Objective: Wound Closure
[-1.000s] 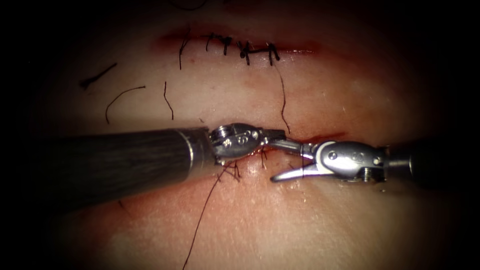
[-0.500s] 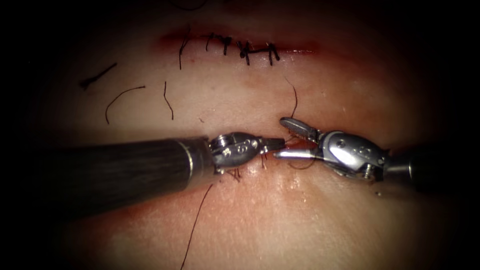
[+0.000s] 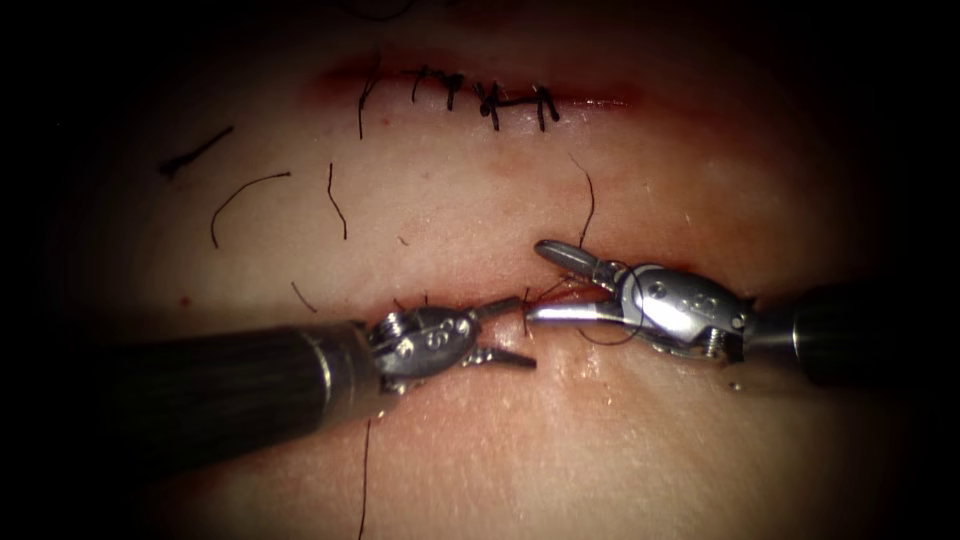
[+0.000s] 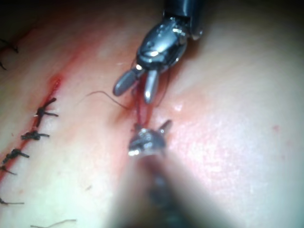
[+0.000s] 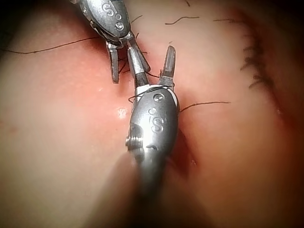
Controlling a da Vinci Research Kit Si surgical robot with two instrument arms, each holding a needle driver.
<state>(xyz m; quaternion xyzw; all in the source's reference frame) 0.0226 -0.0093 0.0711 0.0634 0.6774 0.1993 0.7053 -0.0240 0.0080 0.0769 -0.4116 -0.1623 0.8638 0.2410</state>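
Observation:
My left tool [image 3: 518, 332] lies along the lower cut [image 3: 640, 272] from the left, jaws open and holding nothing. My right tool [image 3: 540, 281] comes in from the right, jaws open too, tips facing the left tool's over the cut's stitched part. A thin loop of thread [image 3: 628, 325] lies round the right tool's wrist, and a short tail [image 3: 590, 200] curls up from its upper jaw. In the right wrist view the loop of thread [image 5: 151, 88] circles that tool just behind its open jaws [image 5: 153, 66], with the left tool [image 5: 122, 59] opposite. The left wrist view has both open tools, right tool [image 4: 138, 90], left tool [image 4: 151, 132].
A second cut [image 3: 480, 95] at the back is closed by several dark stitches. Cut ends of thread [image 3: 245, 195] lie on the tissue at the left. A long strand [image 3: 364, 480] runs down from under the left shaft. Red fluid [image 3: 565, 292] marks the lower cut.
The left tool's jaws went from shut on the thread to open, and it drew back left and down. The right tool turned and lifted. The taut strand is now a short curled tail.

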